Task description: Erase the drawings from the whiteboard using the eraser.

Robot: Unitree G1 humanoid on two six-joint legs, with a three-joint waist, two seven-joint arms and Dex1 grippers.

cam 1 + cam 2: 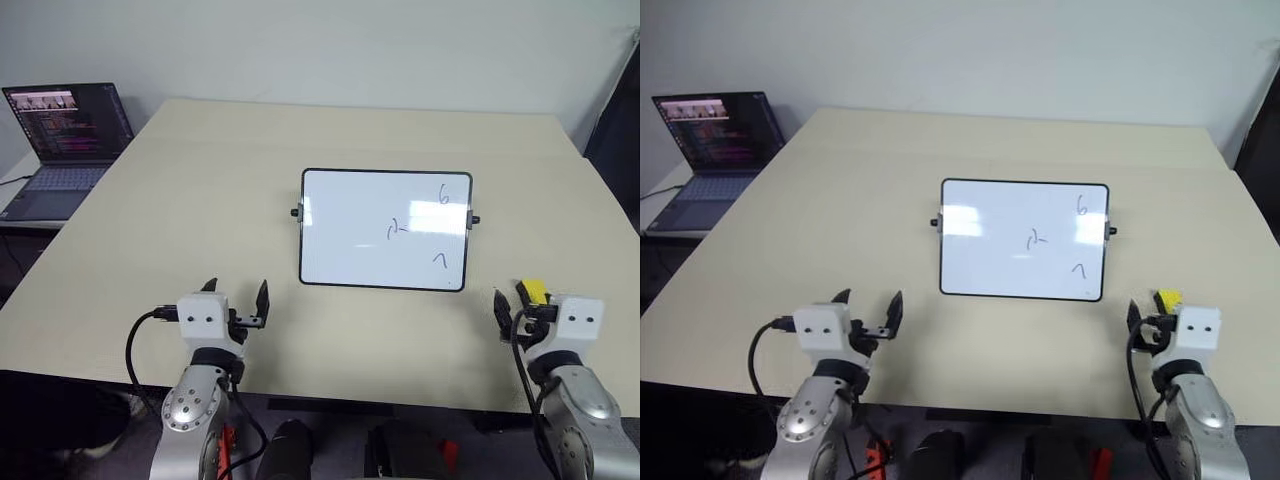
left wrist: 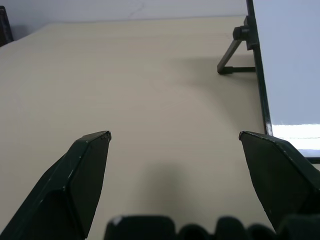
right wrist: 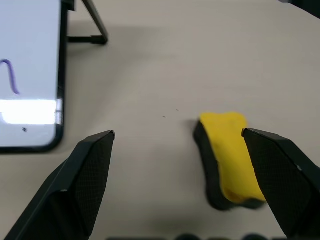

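The whiteboard (image 1: 350,225) stands tilted on its small props in the middle of the table, its black frame also in the left wrist view (image 2: 261,90). Its right half carries the drawings: a "6" (image 1: 443,193), a squiggle (image 1: 395,229) and a caret tick (image 1: 438,259). The yellow eraser (image 3: 227,150) lies flat on the table near the front right edge. My right gripper (image 3: 178,132) is open short of it, with the eraser close to one finger. At the front left, my left gripper (image 1: 237,298) is open and empty, short of the board's left side.
An open laptop (image 1: 65,140) sits on a lower side table at the far left. The beige table (image 1: 200,180) stretches wide around the board. A dark object (image 1: 620,130) stands at the far right edge.
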